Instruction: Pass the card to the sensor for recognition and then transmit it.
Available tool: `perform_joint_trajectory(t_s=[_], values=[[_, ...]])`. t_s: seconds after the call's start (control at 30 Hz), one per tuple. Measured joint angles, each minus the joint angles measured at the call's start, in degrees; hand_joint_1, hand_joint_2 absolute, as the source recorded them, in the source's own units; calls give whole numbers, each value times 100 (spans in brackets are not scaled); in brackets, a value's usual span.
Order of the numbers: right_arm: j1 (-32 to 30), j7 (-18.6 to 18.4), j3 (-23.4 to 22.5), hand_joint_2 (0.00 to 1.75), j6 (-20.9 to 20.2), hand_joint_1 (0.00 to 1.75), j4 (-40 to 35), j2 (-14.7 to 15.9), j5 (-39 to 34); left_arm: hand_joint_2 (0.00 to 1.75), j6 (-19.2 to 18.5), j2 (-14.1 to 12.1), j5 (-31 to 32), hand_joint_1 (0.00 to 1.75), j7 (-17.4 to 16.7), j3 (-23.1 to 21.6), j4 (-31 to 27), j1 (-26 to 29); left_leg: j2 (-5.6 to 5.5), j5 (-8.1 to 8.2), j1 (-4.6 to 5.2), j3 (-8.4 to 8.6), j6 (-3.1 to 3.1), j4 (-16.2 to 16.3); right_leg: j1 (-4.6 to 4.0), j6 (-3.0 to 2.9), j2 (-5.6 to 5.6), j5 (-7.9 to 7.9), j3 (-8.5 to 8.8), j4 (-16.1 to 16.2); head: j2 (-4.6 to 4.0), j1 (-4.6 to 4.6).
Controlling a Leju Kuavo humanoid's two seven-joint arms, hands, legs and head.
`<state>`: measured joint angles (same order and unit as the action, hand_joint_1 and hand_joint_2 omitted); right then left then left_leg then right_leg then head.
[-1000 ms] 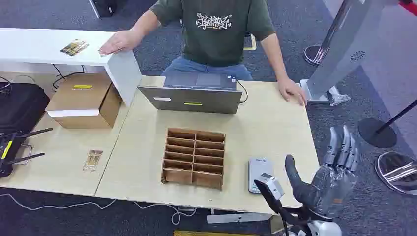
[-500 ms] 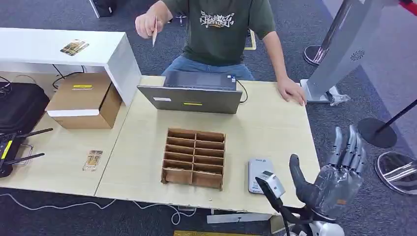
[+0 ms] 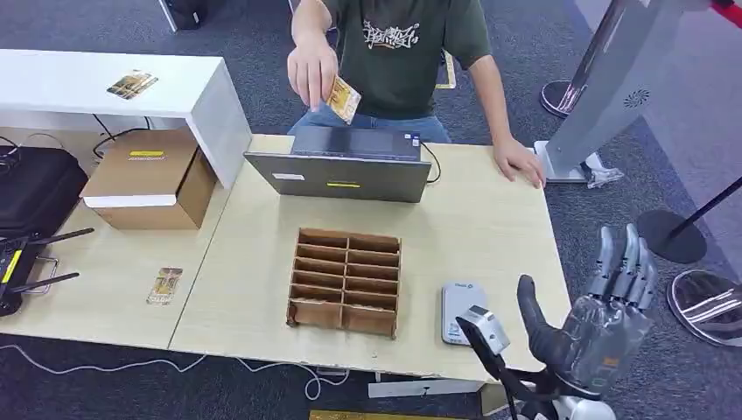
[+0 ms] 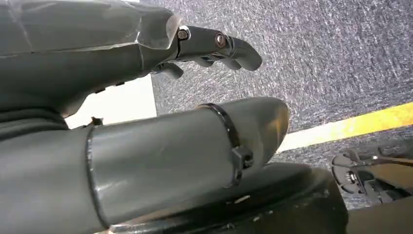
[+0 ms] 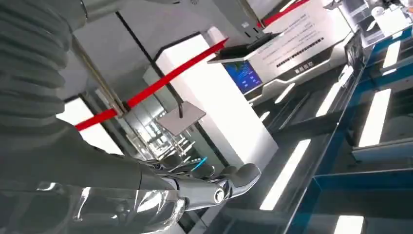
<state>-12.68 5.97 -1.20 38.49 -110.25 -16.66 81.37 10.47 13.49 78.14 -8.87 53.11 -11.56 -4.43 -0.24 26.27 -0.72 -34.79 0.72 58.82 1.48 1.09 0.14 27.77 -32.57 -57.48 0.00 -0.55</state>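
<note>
The right robot hand (image 3: 595, 328) is waiting released beyond the tabletop's (image 3: 490, 227) right edge, needing the person's card (image 3: 343, 98) handed over.

My right hand (image 3: 593, 331) is held up with the palm turned in. Its fingers (image 3: 623, 262) point up and stand a little apart, and the thumb sticks out to the side. It holds nothing. My left hand (image 4: 146, 97) hangs down low, fingers (image 4: 214, 46) bent a little, holding nothing.
</note>
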Motion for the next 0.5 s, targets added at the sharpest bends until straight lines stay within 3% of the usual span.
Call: perform_joint_trajectory(t_s=[0.2, 0.37, 0.43, 0.5], values=[[227, 778, 9, 175, -2, 0, 307, 13, -515, 0, -15, 15, 162, 0, 114, 0, 0, -8, 0, 1, -1, -6, 0, -1, -1, 0, -1, 0, 2, 0, 0, 0], [446, 917, 46, 175, -2, 0, 718, 44, -615, 0, -28, 20, 229, 0, 122, -2, 0, -13, -20, -1, 0, -17, 0, -1, -1, 1, -20, 1, 5, -1, 0, 2], [780, 961, 118, 175, -2, 0, 1019, 74, -681, 0, -90, 22, 308, 0, 98, -22, 0, -39, -14, -2, 0, -16, 2, -2, -2, 1, -13, 0, 6, -2, 0, 7], [1322, 775, 238, 175, -2, 0, 1487, 103, -539, 0, -183, 24, 400, 0, 18, -74, 0, -108, -12, -13, -1, -14, 7, -2, -1, -2, -11, -5, 5, -3, 0, 7]])
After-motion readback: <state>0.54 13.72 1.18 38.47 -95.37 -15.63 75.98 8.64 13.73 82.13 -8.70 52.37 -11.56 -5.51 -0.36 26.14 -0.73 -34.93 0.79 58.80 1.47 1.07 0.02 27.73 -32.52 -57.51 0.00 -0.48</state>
